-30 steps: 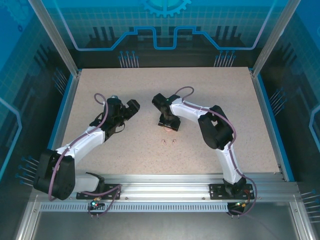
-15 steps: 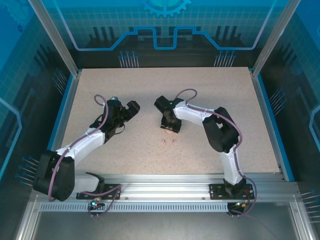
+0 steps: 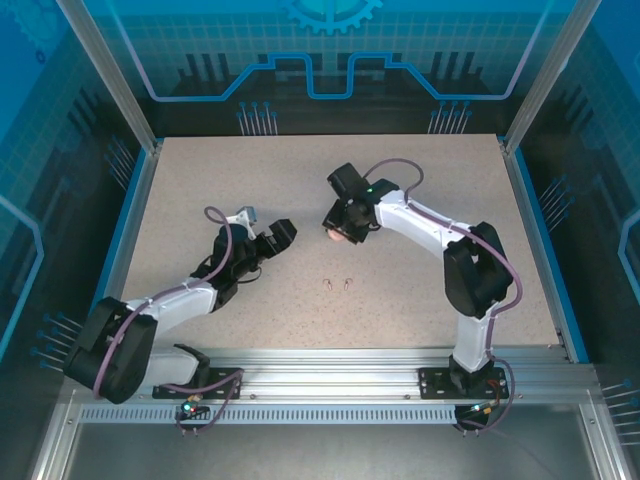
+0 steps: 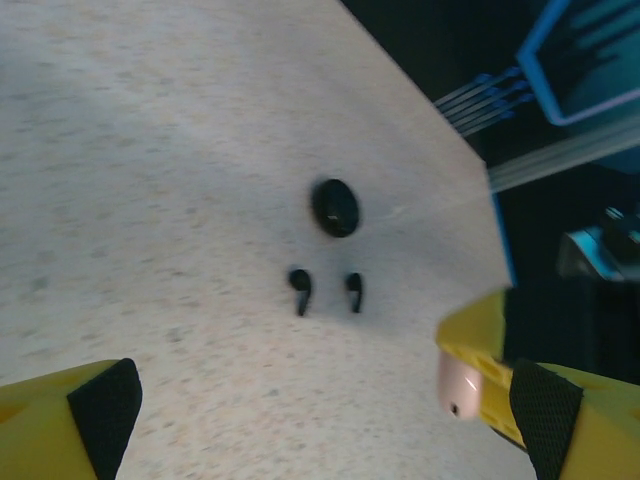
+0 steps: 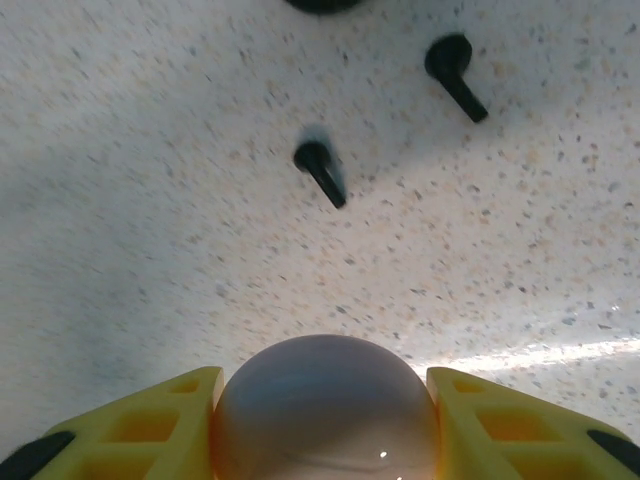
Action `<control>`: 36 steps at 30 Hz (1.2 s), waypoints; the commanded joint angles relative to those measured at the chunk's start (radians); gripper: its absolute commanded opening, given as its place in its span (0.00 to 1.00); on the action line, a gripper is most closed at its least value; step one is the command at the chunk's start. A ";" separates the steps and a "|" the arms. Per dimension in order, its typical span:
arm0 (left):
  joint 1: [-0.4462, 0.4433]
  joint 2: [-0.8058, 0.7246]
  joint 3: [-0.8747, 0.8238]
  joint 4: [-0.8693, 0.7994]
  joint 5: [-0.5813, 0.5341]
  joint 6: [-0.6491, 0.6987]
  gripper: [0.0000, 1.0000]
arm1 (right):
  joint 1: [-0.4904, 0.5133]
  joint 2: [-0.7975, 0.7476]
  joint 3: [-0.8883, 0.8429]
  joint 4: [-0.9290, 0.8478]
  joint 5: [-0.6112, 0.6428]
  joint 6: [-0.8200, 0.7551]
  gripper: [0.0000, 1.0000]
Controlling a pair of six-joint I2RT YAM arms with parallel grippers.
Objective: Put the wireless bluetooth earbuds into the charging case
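Note:
My right gripper [image 5: 322,388] is shut on a round pale pinkish charging case [image 5: 325,425], holding it well above the table; from above, this right gripper [image 3: 340,226] and the pale case [image 3: 337,234] sit at mid-table. Two pale earbuds [image 3: 330,285] [image 3: 347,283] lie on the table nearer the arm bases. Two black earbuds [image 5: 322,172] [image 5: 455,76] lie ahead of the held case, close to a black round case [image 4: 335,207]. My left gripper [image 4: 325,405] is open with nothing between its fingers, left of the held case [image 4: 458,385]; from above, the left gripper [image 3: 277,238] points at it.
The speckled beige table [image 3: 200,180] is bounded by blue side rails [image 3: 128,215] and an aluminium frame. Its right edge [image 4: 495,215] drops to dark floor beyond the black case. Open tabletop lies at the back and the far right.
My right gripper has closed on the pale case and carried it back, away from the pale earbuds. My left arm has swung nearer and rightward, toward the held case.

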 commanded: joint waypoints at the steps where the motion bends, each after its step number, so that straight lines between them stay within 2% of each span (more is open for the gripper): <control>1: -0.029 0.061 0.009 0.184 0.080 0.037 0.99 | -0.031 -0.001 0.045 0.041 -0.081 0.065 0.42; 7: -0.065 0.160 0.068 0.258 0.128 0.051 0.94 | -0.064 0.005 0.028 0.136 -0.169 0.164 0.42; 12: -0.081 0.232 0.120 0.298 0.146 0.057 0.77 | -0.064 0.008 0.042 0.144 -0.184 0.187 0.42; 20: -0.099 0.334 0.199 0.344 0.176 0.047 0.60 | -0.056 -0.006 0.035 0.157 -0.194 0.196 0.42; 36: -0.106 0.430 0.249 0.399 0.158 0.019 0.48 | -0.048 -0.019 -0.002 0.195 -0.210 0.207 0.42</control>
